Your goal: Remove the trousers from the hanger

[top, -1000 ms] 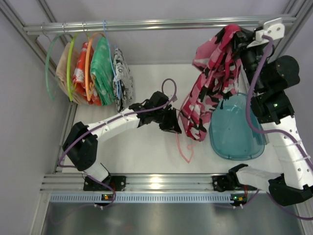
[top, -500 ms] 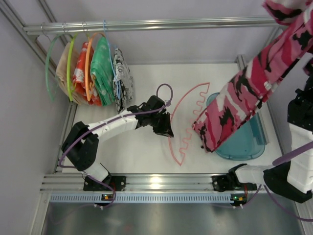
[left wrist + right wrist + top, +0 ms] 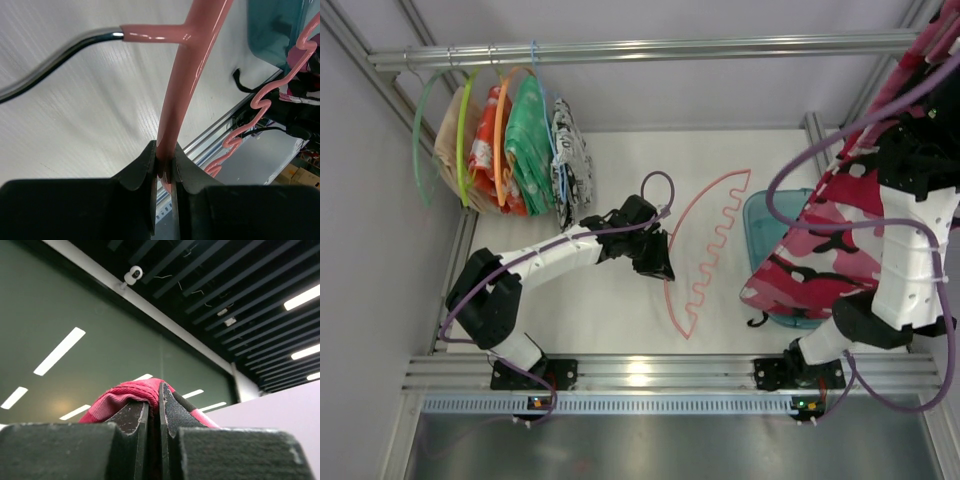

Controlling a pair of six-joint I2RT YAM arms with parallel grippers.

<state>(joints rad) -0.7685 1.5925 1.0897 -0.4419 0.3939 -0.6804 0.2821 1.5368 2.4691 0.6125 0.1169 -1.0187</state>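
Note:
The salmon-pink hanger (image 3: 705,250) is held bare over the table, arc up, wavy bar to the right. My left gripper (image 3: 660,268) is shut on its arc, seen close in the left wrist view (image 3: 166,167), with the metal hook (image 3: 60,57) to the left. The pink camouflage trousers (image 3: 830,255) hang free of the hanger at the right, over the teal tub. My right gripper (image 3: 152,407) is shut on their pink waistband (image 3: 132,392), raised high and pointing up; in the top view it is out of frame at the upper right.
A teal plastic tub (image 3: 765,215) sits on the table at right under the trousers. Green and orange hangers with other garments (image 3: 515,140) hang from the rail (image 3: 640,50) at back left. Aluminium frame rail (image 3: 640,375) runs along the near edge.
My right arm has pulled the trousers off the hanger and lifted them up and right, over the tub. The hanger is still in my left gripper.

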